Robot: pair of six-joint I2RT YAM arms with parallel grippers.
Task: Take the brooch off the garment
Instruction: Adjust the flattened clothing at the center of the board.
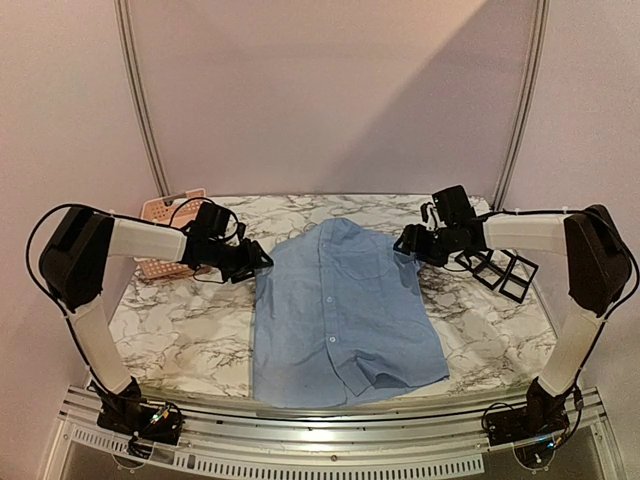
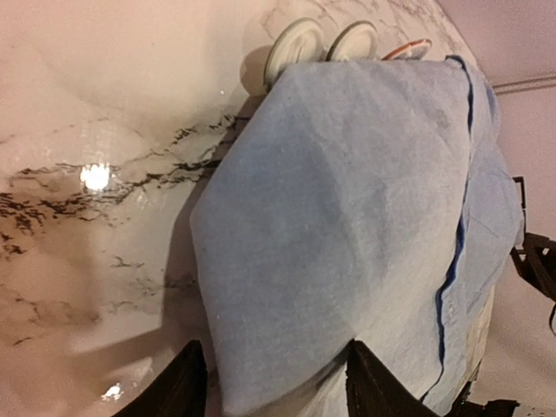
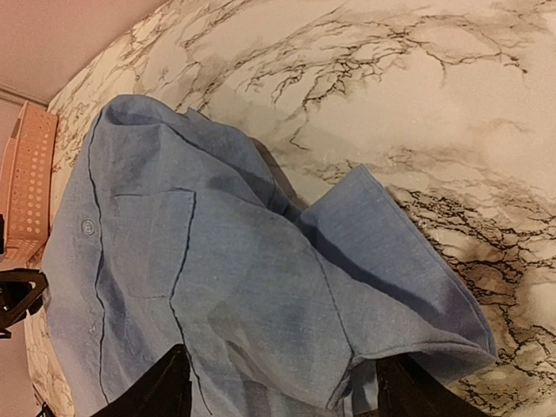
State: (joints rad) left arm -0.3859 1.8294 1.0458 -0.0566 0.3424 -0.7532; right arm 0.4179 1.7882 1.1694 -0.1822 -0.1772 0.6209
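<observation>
The light blue button-up shirt (image 1: 340, 310) is thin, matt cloth. The white marble-patterned bench (image 1: 180, 335) looks smooth and glossy. The pink perforated basket (image 1: 158, 212) looks plastic.

The left arm (image 1: 140, 238) and right arm (image 1: 525, 232) are bent inward from the desk's (image 1: 180, 330) near corners. The left gripper (image 1: 258, 262) and right gripper (image 1: 404, 243) are held low, jaws spread wide.

Readable text: you have none to go by in any of the three views.
Garment (image 1: 340, 310): plain light blue cloth; you can read no tag, print or brand on it.
Pink basket (image 1: 160, 212): no label that you can make out.
Table (image 1: 180, 330): marble veining only, no signs or numbers.
</observation>
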